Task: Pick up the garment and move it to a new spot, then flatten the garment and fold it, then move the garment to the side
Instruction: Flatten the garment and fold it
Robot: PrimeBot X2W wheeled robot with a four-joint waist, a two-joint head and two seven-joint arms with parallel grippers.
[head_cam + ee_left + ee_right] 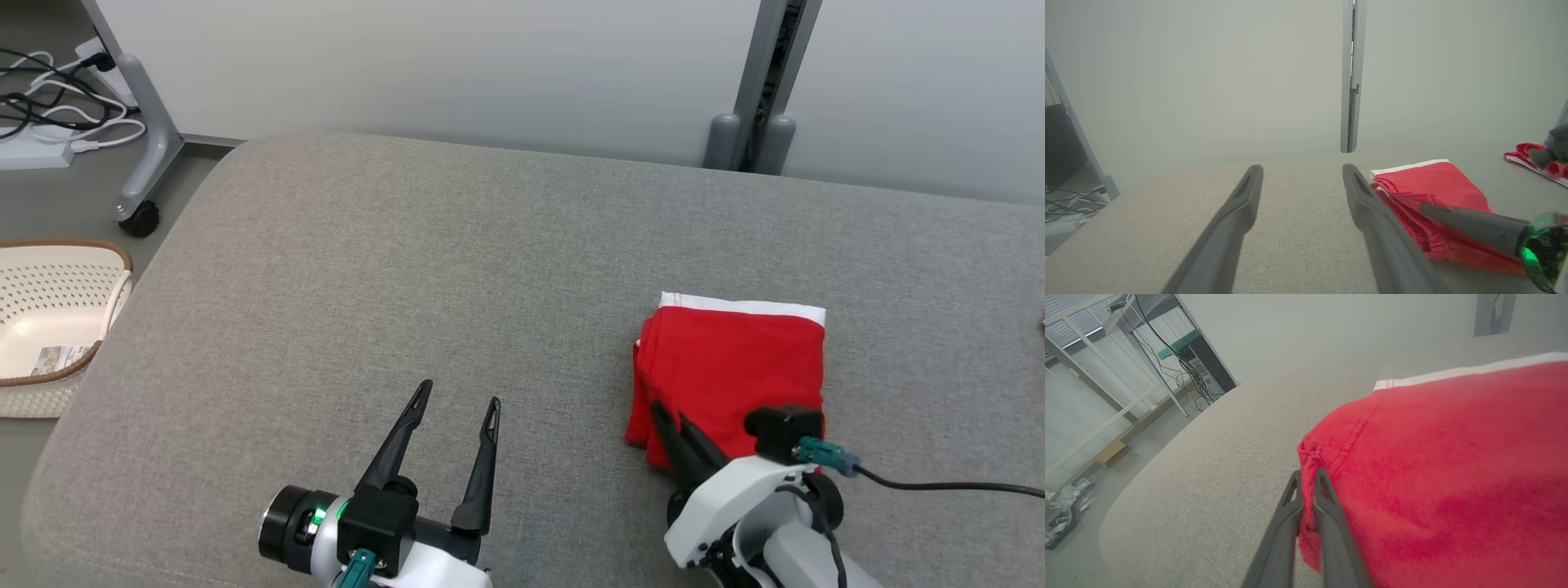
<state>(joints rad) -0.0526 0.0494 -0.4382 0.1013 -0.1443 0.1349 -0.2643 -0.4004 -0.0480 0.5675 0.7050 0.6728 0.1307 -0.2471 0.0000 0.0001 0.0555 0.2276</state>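
Red folded garment (pixel 735 367), white band showing, lies on right half of grey table (pixel 408 261). Right tool (pixel 669 412) pressed together, pinching garment's near-left edge. Left tool (pixel 459 394) spread, empty, over table's near edge. Likely final step: shifting aside. Next needs slide or lift that keeps folds stacked.

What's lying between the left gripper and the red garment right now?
Nothing: in the head view, bare grey cushion runs from the left gripper to the red garment, whose near-left corner the right gripper pinches.
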